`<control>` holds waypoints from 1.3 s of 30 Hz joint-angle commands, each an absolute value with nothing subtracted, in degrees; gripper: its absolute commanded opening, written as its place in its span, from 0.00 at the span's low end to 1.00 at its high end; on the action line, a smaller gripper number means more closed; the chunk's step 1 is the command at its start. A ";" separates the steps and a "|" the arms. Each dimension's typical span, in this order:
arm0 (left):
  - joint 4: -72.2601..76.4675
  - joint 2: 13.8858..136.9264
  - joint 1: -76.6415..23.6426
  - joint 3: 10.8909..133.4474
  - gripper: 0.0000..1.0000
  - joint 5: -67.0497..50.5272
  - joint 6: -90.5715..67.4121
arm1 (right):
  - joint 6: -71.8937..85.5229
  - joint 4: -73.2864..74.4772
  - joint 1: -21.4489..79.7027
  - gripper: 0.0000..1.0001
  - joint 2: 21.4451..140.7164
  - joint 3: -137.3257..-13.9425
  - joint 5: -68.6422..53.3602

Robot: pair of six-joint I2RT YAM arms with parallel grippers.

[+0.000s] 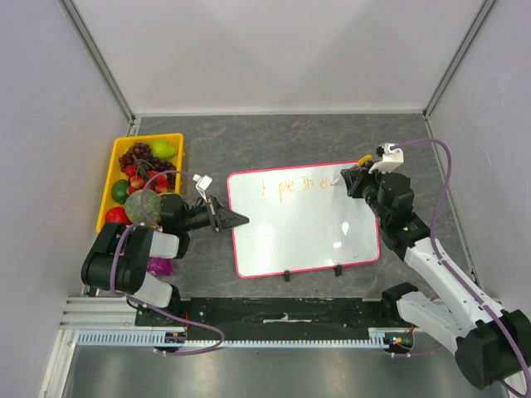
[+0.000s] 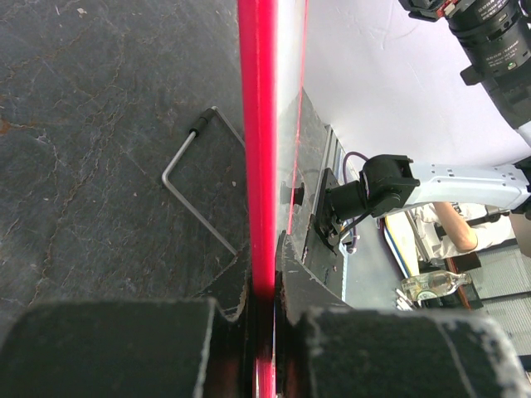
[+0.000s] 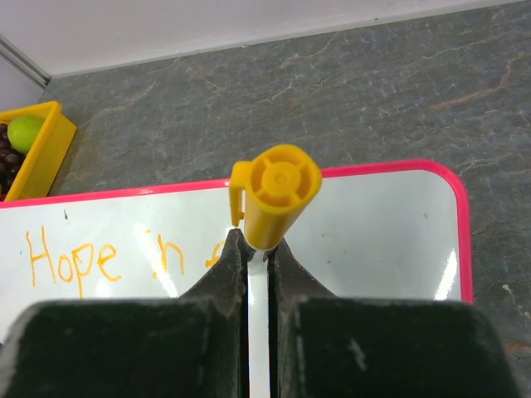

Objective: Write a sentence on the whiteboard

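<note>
Pinching the whiteboard (image 1: 307,240) by its pink left frame, the left gripper (image 1: 239,220) is clamped narrow, likely to steady it for writing; the right gripper (image 3: 257,249) is closed on a yellow-capped marker (image 3: 278,195) standing just past the orange sentence (image 3: 75,257), so far "Hope in" plus a partial letter; the board lies flat mid-table, feet toward the arms; dark grey stone-look table (image 1: 332,137); yellow fruit tray (image 1: 114,153) at left; pale walls surround.

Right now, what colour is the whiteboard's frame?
The whiteboard frame is pink-red, clearest in the right wrist view.
</note>
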State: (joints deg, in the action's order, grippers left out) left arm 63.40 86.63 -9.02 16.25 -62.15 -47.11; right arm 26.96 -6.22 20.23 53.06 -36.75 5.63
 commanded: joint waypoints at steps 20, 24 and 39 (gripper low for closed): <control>61.00 87.36 -9.14 16.35 0.02 -58.01 -37.79 | 25.49 -3.87 19.95 0.00 55.02 -40.34 10.11; 61.00 87.28 -9.14 16.43 0.02 -58.01 -37.79 | 25.66 -3.87 20.13 0.00 55.72 -41.39 10.72; 60.91 87.19 -9.23 16.35 0.02 -57.92 -37.71 | 26.37 -3.78 19.95 0.00 55.11 -43.24 9.06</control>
State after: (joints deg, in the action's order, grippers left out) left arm 63.33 86.63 -9.02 16.25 -62.15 -47.11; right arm 26.96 -4.54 20.25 56.66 -41.52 8.93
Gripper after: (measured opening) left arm 0.083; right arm 0.062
